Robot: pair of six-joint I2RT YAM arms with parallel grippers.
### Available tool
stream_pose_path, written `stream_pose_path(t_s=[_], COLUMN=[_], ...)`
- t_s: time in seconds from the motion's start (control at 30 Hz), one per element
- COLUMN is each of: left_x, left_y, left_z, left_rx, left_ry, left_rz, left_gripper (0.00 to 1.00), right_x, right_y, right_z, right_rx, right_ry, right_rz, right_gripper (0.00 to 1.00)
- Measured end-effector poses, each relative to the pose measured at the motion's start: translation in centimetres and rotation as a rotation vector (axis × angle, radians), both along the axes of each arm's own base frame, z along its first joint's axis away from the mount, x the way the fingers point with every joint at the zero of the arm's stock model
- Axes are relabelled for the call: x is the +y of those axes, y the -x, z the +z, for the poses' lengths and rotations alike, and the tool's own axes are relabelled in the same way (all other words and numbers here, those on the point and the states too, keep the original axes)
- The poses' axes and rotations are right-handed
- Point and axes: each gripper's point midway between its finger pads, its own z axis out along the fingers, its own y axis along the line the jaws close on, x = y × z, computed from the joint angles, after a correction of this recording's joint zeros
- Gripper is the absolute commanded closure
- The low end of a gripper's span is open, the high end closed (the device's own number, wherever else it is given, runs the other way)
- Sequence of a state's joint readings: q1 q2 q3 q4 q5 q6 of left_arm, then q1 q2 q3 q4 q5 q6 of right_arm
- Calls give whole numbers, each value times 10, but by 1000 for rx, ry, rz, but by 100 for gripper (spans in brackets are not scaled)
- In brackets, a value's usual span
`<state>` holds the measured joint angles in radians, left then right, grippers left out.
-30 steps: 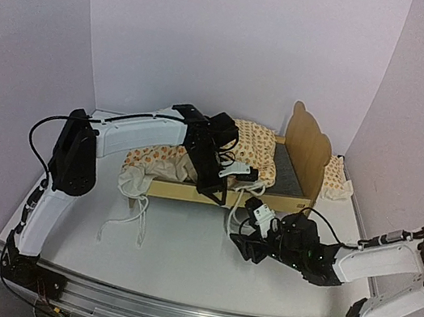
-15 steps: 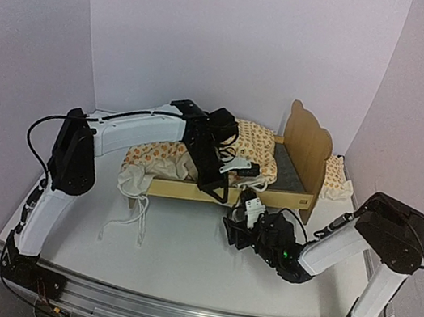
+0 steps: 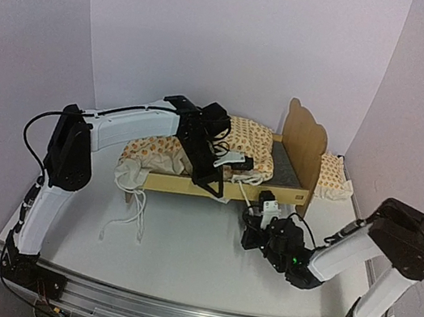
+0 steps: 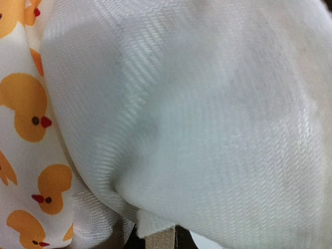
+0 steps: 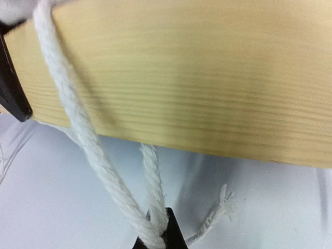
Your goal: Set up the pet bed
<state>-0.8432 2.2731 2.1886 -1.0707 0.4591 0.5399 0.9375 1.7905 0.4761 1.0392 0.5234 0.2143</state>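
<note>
Cloth fills the left wrist view: plain white cloth (image 4: 207, 129) with yellow ducks beside it. It belongs to the soft duck-print cushion (image 3: 252, 142) with the white frill, which lies bunched up in the small light wood pet bed (image 3: 304, 142). The pet bed stands at the back of the white table (image 3: 179, 251), with its cloud-shaped headboard on the right. The left gripper (image 3: 238, 161) is over the middle of the bed, closed tight on the cushion. Its fingertips show at the edge of the cloth. The right gripper (image 3: 267, 207) is low above the table, just in front of the bed's side rail (image 5: 207, 78). It is pinched shut on a white twisted cord (image 5: 85, 135) that runs up over the rail. A small matching pillow (image 3: 332, 176) lies on the other side of the headboard.
</note>
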Motion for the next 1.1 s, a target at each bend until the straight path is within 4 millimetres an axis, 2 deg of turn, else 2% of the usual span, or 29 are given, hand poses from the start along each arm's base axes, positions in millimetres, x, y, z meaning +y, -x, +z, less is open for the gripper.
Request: stream_pose_path(t_s=[0.07,0.2,0.27,0.33,0.43,0.57,0.67,0.83,0.93,1.0,1.1], left_x=[9,27,36,44,56,70,75,87,98,107,117], left_y=[-7,-29,-44,-53,-66,-73,-75,-71,-66,-65,-67], left_z=[-4,-19,-29,-37,-54,-79,-80,-81,-81,-81,-81], left_rx=[-11,-53,-83,-103,-145,-203,-231,-241,-242,-244,-267], left_ry=[-2,-14,-25,-34,-53,-88,-88,-84,-85,-87,-93], left_rz=[1,11,28,38,50,36,26,-10,-52,-86,-139], left_gripper=[100,100,100,100,100,100,100,100,100,88,54], right_x=[-12,-16,-24,-31,-38,-32,-31,-68,-68,-58,-38], right_y=[7,13,22,32,50,71,75,70,73,74,76], right_z=[13,49,53,46,21,-3,-10,-23,-18,-8,11], right_rx=[60,144,214,289,436,620,736,882,922,939,955], right_ry=[-22,-72,-73,-46,13,55,21,-12,-7,-18,-50], right_rz=[-29,-47,-43,-35,-4,58,52,-95,-86,-37,70], right_gripper=[100,100,100,100,100,100,100,100,100,100,100])
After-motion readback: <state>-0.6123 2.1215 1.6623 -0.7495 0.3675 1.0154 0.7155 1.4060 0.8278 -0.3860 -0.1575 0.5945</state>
